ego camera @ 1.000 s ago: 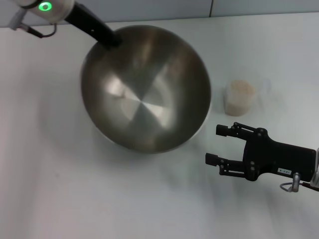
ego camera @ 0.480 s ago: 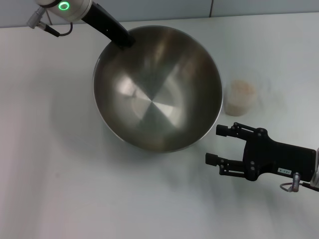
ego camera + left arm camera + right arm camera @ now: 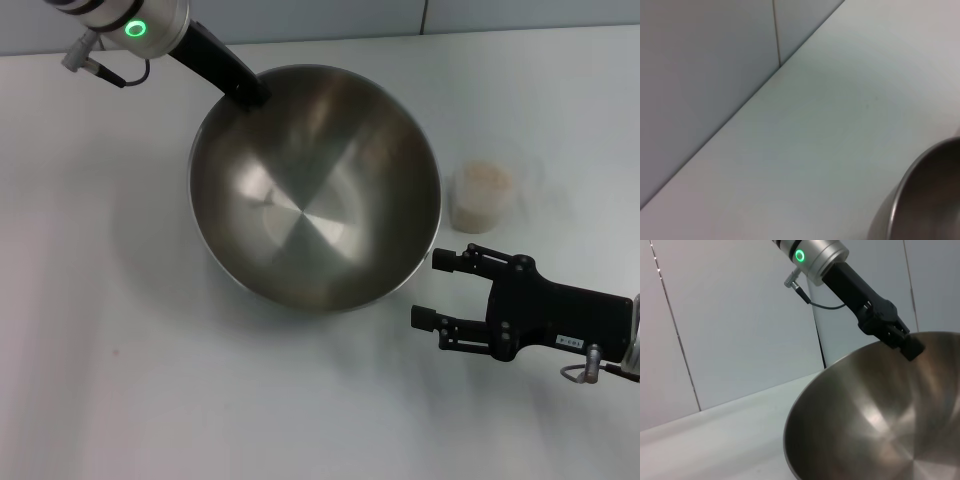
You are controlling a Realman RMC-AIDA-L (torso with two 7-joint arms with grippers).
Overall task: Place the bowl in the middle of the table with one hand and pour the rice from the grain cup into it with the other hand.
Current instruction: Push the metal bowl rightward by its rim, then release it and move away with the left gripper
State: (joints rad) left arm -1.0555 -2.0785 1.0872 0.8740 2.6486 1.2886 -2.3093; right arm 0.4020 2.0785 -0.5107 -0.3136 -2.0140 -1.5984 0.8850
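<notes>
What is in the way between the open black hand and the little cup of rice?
Nothing visible. The right gripper hovers open just in front of the grain cup, with only bare table between them. The bowl sits off to the side.

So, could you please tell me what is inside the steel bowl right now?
The bowl looks empty: only bare shiny steel shows inside. The rice sits in the grain cup beside it. The left gripper covers a small patch at the far rim.
</notes>
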